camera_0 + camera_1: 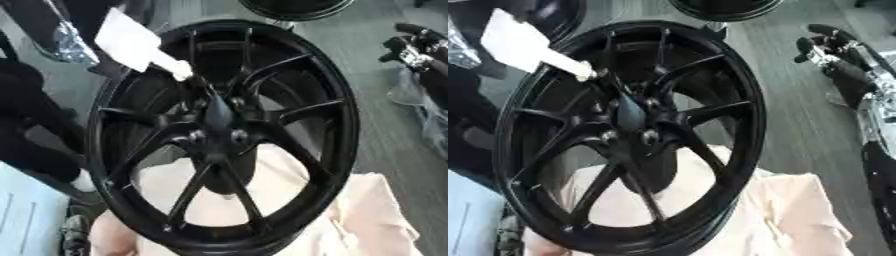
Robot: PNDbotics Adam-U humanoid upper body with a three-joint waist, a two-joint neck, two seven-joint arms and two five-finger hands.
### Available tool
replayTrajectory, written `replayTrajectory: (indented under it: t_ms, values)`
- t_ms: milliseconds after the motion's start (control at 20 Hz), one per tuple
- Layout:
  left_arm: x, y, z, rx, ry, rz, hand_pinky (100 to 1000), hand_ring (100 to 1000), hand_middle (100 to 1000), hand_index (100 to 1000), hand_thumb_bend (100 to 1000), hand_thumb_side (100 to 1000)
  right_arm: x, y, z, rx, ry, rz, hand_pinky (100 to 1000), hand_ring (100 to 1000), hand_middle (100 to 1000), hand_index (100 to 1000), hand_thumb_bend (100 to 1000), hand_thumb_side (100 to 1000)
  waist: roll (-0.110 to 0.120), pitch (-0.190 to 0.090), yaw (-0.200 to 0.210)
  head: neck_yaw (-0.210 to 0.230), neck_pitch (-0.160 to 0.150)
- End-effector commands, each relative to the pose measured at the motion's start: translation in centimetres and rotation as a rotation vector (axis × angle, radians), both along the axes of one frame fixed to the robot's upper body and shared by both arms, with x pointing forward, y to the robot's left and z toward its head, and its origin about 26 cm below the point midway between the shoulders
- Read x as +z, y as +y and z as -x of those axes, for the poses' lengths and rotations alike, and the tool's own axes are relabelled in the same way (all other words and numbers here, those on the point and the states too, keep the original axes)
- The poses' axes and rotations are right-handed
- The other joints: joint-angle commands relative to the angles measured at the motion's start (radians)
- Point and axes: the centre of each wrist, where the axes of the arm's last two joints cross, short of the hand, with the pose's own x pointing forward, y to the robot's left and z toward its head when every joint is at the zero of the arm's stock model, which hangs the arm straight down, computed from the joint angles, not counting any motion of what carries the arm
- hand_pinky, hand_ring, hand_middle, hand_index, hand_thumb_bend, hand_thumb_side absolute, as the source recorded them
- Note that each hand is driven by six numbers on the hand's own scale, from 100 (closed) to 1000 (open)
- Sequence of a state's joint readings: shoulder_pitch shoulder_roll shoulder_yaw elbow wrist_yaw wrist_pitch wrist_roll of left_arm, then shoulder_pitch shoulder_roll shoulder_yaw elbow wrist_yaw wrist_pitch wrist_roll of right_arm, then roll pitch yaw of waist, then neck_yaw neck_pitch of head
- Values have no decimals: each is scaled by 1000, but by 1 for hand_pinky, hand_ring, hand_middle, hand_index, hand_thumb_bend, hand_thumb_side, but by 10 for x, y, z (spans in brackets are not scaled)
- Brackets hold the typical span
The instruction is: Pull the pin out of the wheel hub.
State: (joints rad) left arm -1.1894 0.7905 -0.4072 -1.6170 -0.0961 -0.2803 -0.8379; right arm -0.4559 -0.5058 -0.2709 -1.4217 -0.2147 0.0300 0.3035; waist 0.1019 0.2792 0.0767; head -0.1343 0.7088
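A black multi-spoke wheel (337, 125) stands tilted on a pale cloth (798, 215). Its hub (219, 117) faces me, with small shiny bolt points around the centre. I cannot make out a pin among them. A white tapering shape (131, 40), like a paddle with a narrow handle, reaches in from the upper left, and its tip (179, 70) touches the wheel just above the hub. My right hand (824, 47) hovers at the upper right, apart from the rim, fingers relaxed and holding nothing. My left hand shows in part at the upper left.
Another dark wheel (293, 7) sits at the top edge. Dark shapes (35, 125) fill the left side, with a light blue surface (26, 215) at the lower left. Clear plastic wrapping (420, 100) lies at the right, over grey flooring.
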Motion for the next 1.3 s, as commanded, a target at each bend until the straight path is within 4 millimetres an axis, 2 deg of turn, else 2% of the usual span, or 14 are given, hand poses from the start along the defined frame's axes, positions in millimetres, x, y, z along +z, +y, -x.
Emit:
replayTrajectory:
  t_ms: [50,400,450,500,600,800,900,950,1000,1050,1100,1150,1200,1300]
  values:
    - [22,39,14,58,-57,-42,757,710,527,331,689,100,15,-10,4,-24,-30,29,954,642,677,871,369,372,-2,-21,5,-4,-7]
    - [-1,133,16,363,17,62,754,705,523,332,602,100,18,-14,6,-43,-38,28,954,643,677,871,366,372,3,-17,13,-4,-1]
    - [-5,144,15,400,28,76,753,704,522,332,685,100,19,-15,6,-44,-39,27,954,643,678,871,365,371,3,-16,13,-3,-1]
    - [-11,155,14,442,43,90,752,703,522,332,567,100,19,-15,6,-45,-41,25,954,643,678,871,365,371,2,-15,12,-3,-1]
    - [-21,175,11,513,69,111,752,703,522,333,593,100,19,-15,6,-49,-44,22,955,643,678,871,365,372,0,-14,12,-3,-1]
    - [-37,203,7,623,103,129,761,710,530,357,550,100,20,-16,6,-53,-47,18,955,644,678,872,364,372,-1,-11,11,-3,-3]
    - [-42,214,6,658,122,134,781,727,571,443,598,100,20,-16,6,-54,-47,17,955,644,678,872,364,372,-2,-11,11,-3,-4]
    - [-44,218,5,669,133,135,807,760,633,558,601,100,20,-16,6,-54,-47,17,955,644,678,872,364,372,-2,-11,11,-4,-5]
    - [-46,221,5,679,150,130,859,826,742,752,568,100,20,-16,6,-54,-48,17,955,644,678,872,363,372,-2,-11,11,-4,-5]
    - [-48,224,5,687,164,121,859,826,742,752,568,100,20,-16,6,-54,-48,17,955,644,678,872,363,372,-1,-11,11,-4,-6]
    - [-48,225,5,693,169,114,911,876,811,884,523,271,20,-17,6,-54,-48,17,955,644,678,872,362,372,-1,-11,12,-5,-6]
    - [-48,225,6,697,169,108,918,883,819,899,513,345,20,-17,6,-54,-48,17,955,644,678,872,362,372,-1,-12,12,-5,-6]
    - [-48,226,6,706,164,102,935,897,839,946,474,599,20,-17,6,-53,-48,18,955,644,678,872,361,373,-1,-12,12,-5,-8]
    - [-48,226,6,723,154,95,931,895,839,958,451,675,20,-17,6,-52,-48,18,955,645,678,872,360,372,-1,-12,12,-5,-8]
